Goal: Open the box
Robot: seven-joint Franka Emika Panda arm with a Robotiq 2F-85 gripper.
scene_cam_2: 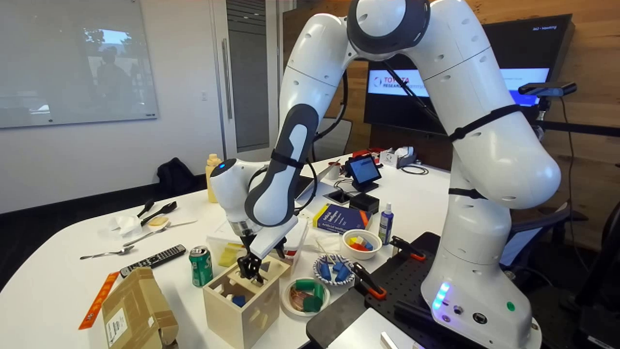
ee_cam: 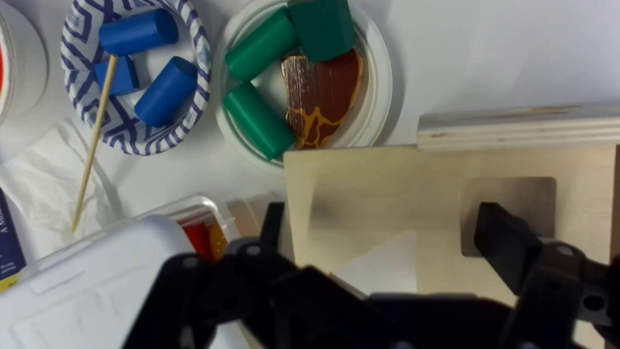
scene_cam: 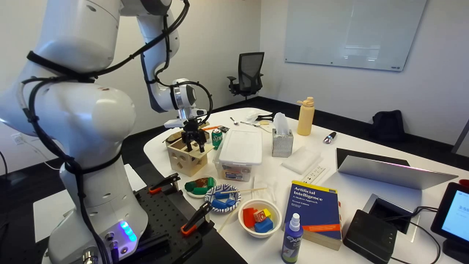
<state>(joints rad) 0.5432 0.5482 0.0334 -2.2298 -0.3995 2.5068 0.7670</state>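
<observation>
The light-tan wooden box (scene_cam: 196, 165) with shaped holes in its sides stands on the table; it also shows in an exterior view (scene_cam_2: 227, 315). Its flat wooden lid (scene_cam_2: 277, 272) lies slid partly off, jutting past the wall toward the white tub. Blue and white pieces show inside through the gap. In the wrist view the lid (ee_cam: 368, 194) shows a square and a triangular hole. My gripper (ee_cam: 381, 218) is open, pointing down at the lid. One finger is over or in the square hole; the other is just beyond the lid's outer edge. Contact cannot be told.
The white-lidded tub (scene_cam: 240, 146) stands close beside the jutting lid. A green can (scene_cam_2: 200, 266) and an open cardboard box (scene_cam_2: 138, 310) are near. A plate with green blocks (ee_cam: 382, 97) and a patterned bowl with blue blocks (ee_cam: 201, 72) lie beside the box.
</observation>
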